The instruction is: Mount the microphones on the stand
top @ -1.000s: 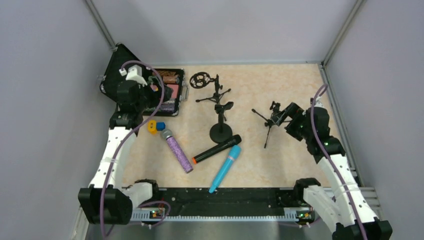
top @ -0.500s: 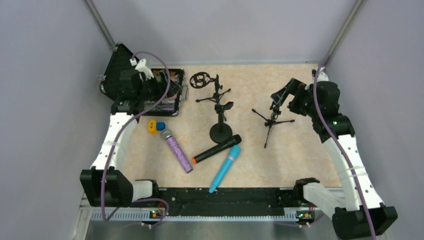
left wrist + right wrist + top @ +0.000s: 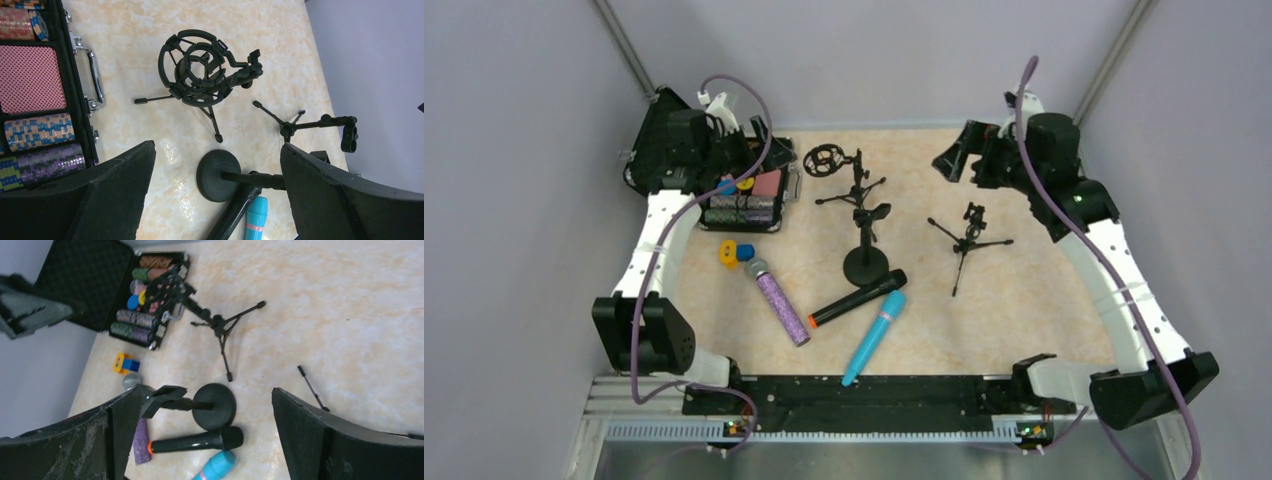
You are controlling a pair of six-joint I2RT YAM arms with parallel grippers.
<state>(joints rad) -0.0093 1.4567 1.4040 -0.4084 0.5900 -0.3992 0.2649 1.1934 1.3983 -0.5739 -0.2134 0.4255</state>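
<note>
Lying near stand (image 3: 865,265), microphones (image 3: 857,299), chip case (image 3: 77,105), toy blocks (image 3: 735,253) beside

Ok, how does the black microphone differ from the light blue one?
Colour: the black microphone is matte with an orange tail end; the light blue microphone shows no contrasting end. Pose: the black one lies at a shallow slant, its head by the round stand base; the blue one runs steeper toward the near edge. Both lie flat on the table, unheld, heads close together.

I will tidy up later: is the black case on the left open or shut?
Open. The case has its lid raised, and the chips inside are visible.
</note>
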